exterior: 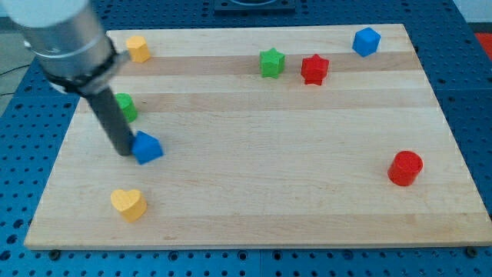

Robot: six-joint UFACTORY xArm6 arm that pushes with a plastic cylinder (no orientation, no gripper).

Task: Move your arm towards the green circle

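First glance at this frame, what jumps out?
The big grey arm at the view's top left, its dark rod slanting down so that my tip sits right against the blue block. The green circle lies just above, partly hidden behind the rod. The other blocks are scattered widely, with a red cylinder alone at the view's right and a yellow heart near the bottom left.

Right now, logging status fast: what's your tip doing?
My tip: no gripper, holds nothing; beside the blue block, below the green circle.
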